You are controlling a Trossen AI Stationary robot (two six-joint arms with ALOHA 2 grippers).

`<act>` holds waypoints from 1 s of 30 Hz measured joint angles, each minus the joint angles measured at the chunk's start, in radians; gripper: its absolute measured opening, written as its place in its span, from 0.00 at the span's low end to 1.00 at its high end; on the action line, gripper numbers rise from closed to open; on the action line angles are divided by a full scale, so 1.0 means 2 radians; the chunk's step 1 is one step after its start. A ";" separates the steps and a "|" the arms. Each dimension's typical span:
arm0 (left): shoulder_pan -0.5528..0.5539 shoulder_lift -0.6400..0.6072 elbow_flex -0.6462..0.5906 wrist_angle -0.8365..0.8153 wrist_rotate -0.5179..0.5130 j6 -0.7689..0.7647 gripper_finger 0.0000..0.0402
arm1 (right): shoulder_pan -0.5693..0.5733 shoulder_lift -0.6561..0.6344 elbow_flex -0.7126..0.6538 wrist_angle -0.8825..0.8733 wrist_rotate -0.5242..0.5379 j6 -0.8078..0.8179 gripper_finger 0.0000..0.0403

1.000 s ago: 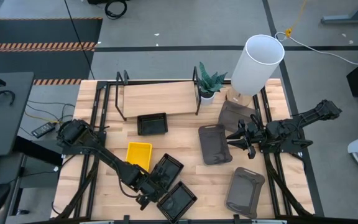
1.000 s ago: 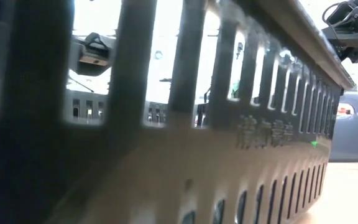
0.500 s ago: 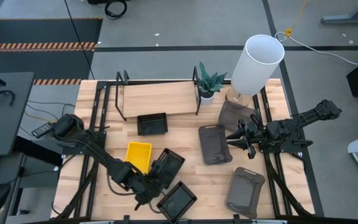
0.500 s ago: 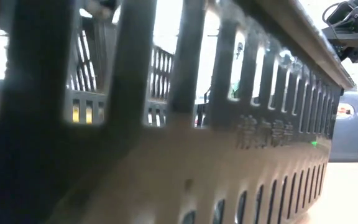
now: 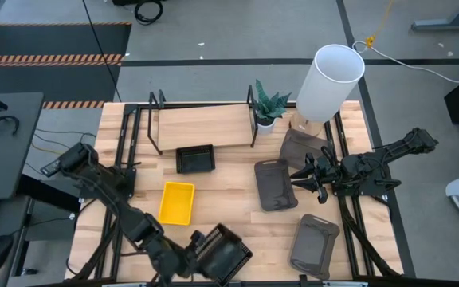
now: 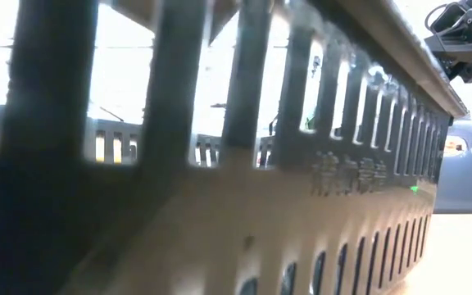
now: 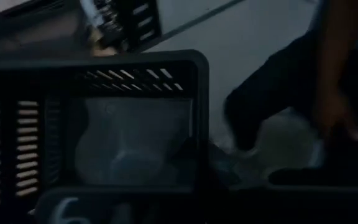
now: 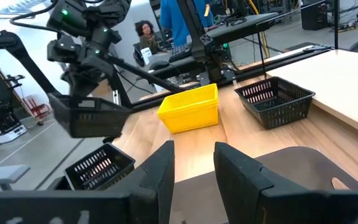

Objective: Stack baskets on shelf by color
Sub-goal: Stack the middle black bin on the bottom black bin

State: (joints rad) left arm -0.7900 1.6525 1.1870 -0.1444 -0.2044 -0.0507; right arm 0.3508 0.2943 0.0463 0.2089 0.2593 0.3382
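The left tool [image 5: 191, 249] is clenched on a black slotted basket's [image 5: 223, 253] rim, lifted at the worktop's [image 5: 221, 187] near edge. Probably light, stiff plastic; rim grips suit it. The right tool [image 5: 303, 179], part-spread, hovers over a grey basket [image 5: 275, 185].

A bright yellow basket [image 5: 176, 202] and black slatted baskets [image 5: 195, 159] lie on the pale wood table [image 5: 237, 167], with dark grey baskets [image 5: 275, 185] nearer its right edge. The shelf [image 5: 202, 126] is light wood with black rails, and beside it stand a green plant [image 5: 268, 104] and a white lamp shade [image 5: 331, 82].
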 joint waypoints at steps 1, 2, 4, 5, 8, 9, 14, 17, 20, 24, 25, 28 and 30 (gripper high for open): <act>-0.002 0.001 0.000 0.005 0.002 -0.008 0.01 | 0.000 0.000 0.000 0.000 0.000 0.000 0.29; -0.004 0.001 0.000 0.011 0.001 -0.012 0.01 | 0.000 0.000 0.000 0.000 0.000 0.000 0.29; -0.007 0.001 0.000 0.030 -0.001 -0.016 0.01 | 0.000 0.000 0.000 0.000 0.000 0.000 0.29; -0.008 0.001 0.000 0.038 -0.005 -0.018 0.01 | 0.000 0.000 0.000 0.000 0.000 0.000 0.29; -0.009 0.010 0.000 0.050 -0.021 -0.017 0.01 | 0.000 0.000 0.000 0.000 0.000 0.000 0.29; -0.010 0.016 0.000 0.049 -0.025 -0.015 0.01 | 0.000 0.000 0.000 0.000 0.000 0.000 0.29; -0.010 0.057 0.000 0.093 -0.028 0.013 0.01 | 0.000 0.000 0.000 0.000 0.000 0.000 0.29; -0.009 0.072 0.000 0.108 -0.027 0.018 0.01 | 0.000 0.000 0.000 0.000 0.000 0.000 0.29; -0.008 0.082 0.003 0.106 -0.028 0.018 0.01 | 0.000 0.000 0.000 0.000 0.000 0.000 0.29; -0.007 0.099 0.058 0.067 -0.031 0.030 0.01 | 0.000 0.000 0.000 0.000 0.000 0.000 0.29; -0.007 0.105 0.077 0.041 -0.031 0.031 0.01 | 0.000 0.000 0.000 0.000 0.000 0.000 0.29; -0.002 0.129 0.125 -0.050 -0.030 0.026 0.01 | 0.000 0.000 0.000 0.000 0.000 0.000 0.29; 0.002 0.145 0.148 -0.106 -0.030 0.018 0.01 | 0.000 0.000 0.000 0.000 0.000 0.000 0.29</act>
State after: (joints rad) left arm -0.7866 1.9420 1.4836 -0.3569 -0.2642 -0.0151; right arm 0.3506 0.2947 0.0463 0.2089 0.2592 0.3382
